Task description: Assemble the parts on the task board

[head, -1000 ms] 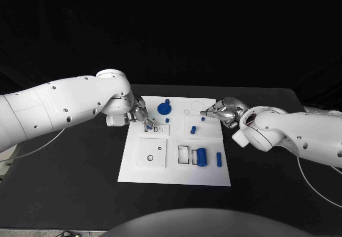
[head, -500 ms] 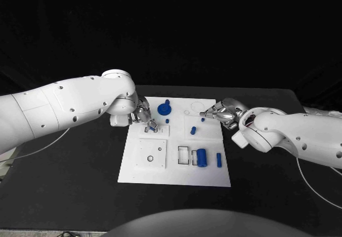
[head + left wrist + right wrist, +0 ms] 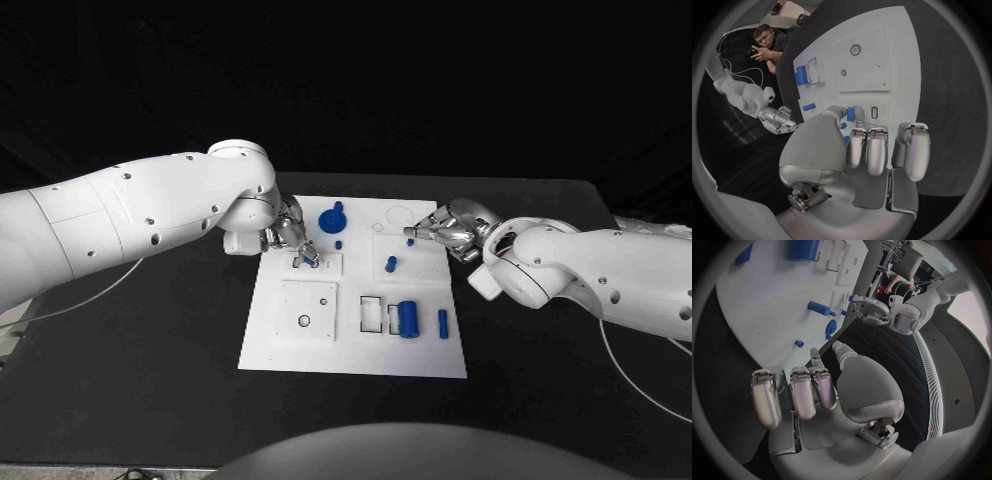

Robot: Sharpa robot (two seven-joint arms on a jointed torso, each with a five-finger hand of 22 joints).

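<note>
A matte black rectangular table [image 3: 159, 340] with a flat top filled the lower part of the head view, its far edge running straight across. Behind it hung a dark, unlit backdrop [image 3: 433, 80] with faint folds, like black cloth. A thin pale cable [image 3: 80, 295] trailed across the table's left side, and another thin pale cable [image 3: 635, 375] curved over its right side.

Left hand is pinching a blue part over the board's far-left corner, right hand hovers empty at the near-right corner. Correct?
Not quite. The right hand is at the board's far-right edge, not the near-right corner; the head view shows it. The rest stands: the left hand pinches a blue part, and the right hand is empty.
</note>
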